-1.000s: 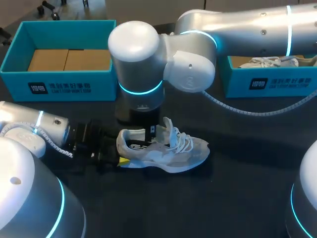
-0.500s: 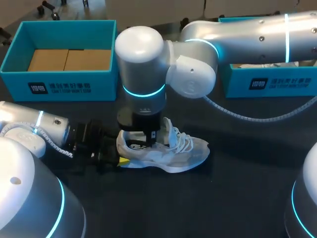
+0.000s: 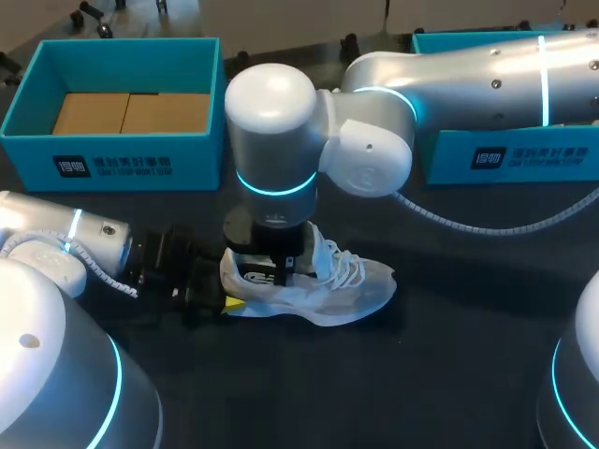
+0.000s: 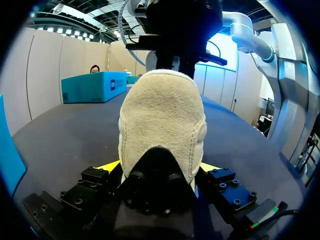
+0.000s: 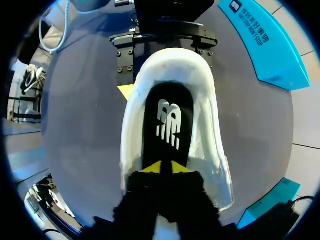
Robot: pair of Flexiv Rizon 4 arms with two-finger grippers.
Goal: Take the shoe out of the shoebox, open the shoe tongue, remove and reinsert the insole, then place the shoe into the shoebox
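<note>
At the far left of the dark bench [image 3: 449, 374] stands an open teal cardboard shoebox [image 3: 140, 150]. Flat brown cardboard pieces [image 3: 131, 112] cover its floor, and we see nothing else in it.

Nearer to us, our left arm comes in low along the bench. Its left gripper [image 3: 231, 292] is at the heel end of the pale grey-and-white lace-up sneaker [image 3: 346, 285]. In the left wrist view the beige suede heel [image 4: 162, 125] stands upright between the fingers. One yellow fingertip [image 4: 107, 166] shows on each side, pressed against the base of the heel, so this gripper is clamped on the sneaker.

The sneaker sits on its sole at the middle of the bench, outside both boxes. Its heel points towards the left arm, its toe points to the right, and its tongue and laces are raised.

Our right arm reaches in from the right, past the middle, and points straight down over the heel opening. The right gripper [image 3: 281, 271] is inside the collar. In the right wrist view its yellow tips are drawn together with only a thin dark slit between them. They sit just over the black foam insole [image 5: 167, 125] that lies in the sneaker. We cannot tell whether they touch or pinch it.

At the far right stands a second teal cardboard shoebox [image 3: 524, 154]. The right arm hides most of it, and we cannot see what is inside.
</note>
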